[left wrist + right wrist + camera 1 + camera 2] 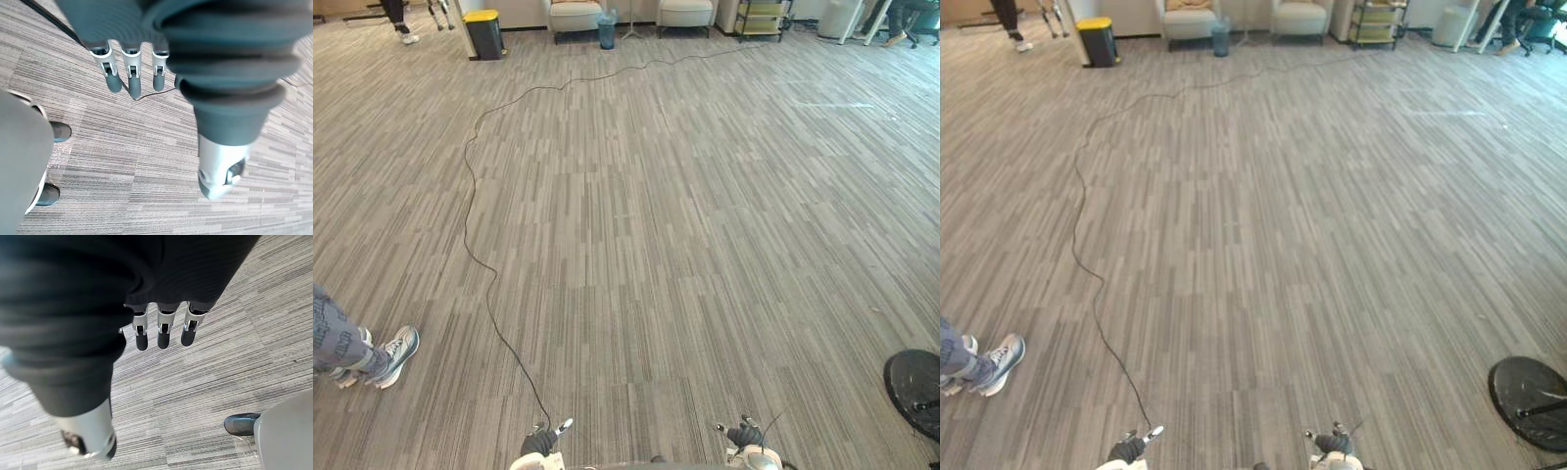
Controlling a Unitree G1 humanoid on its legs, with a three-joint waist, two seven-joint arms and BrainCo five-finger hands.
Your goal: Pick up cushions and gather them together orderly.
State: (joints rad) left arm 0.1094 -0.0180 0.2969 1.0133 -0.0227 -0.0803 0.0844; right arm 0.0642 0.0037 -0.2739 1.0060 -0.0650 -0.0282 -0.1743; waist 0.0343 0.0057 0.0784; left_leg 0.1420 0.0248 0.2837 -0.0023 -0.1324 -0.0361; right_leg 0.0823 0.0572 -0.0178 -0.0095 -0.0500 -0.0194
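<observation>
Your left hand (132,78): fingers straight, apart; right hand (164,330): same. Head views add far-left yellow-lidded bin (484,32), contents hidden; person's shoe (396,354) near left.

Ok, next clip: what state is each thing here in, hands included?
left hand: open, fingers straight, holding nothing.
right hand: open, fingers straight, holding nothing.
yellow-lidded bin: upright, lid closed, far across the floor.
person: standing at the robot's left, shoes flat on the floor.
black round base: lying flat on the floor at the right.
</observation>
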